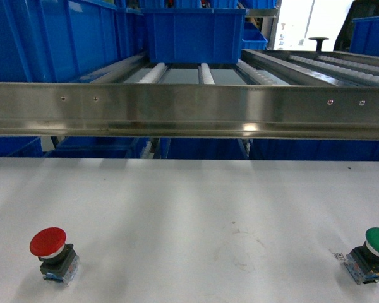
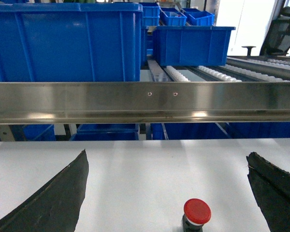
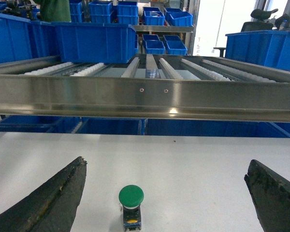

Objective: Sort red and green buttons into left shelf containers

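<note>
The head view shows both switches at once on the white table (image 1: 189, 214): the red button (image 1: 52, 253) stands upright near the front left, the green button (image 1: 371, 254) near the front right edge, well apart, with no arm in sight. Each wrist view adds what the head camera misses. The left wrist view shows the left gripper (image 2: 166, 193) spread wide, its two dark fingers (image 2: 53, 203) at either side of the frame, nothing held, with the red button between them and touching neither. The right wrist view shows the right gripper (image 3: 166, 198) likewise released and empty, the green button standing upright between its fingers (image 3: 48, 203), nearer the left one. Beyond the table runs a steel rail (image 1: 189, 110) fronting a roller shelf (image 1: 205, 72). Only the left wrist view shows fully the large blue tub (image 2: 67, 41) on the left; a second tub (image 1: 194, 35) sits mid-shelf. The right wrist view reveals further blue bins (image 3: 154, 17) on racks behind.
</note>
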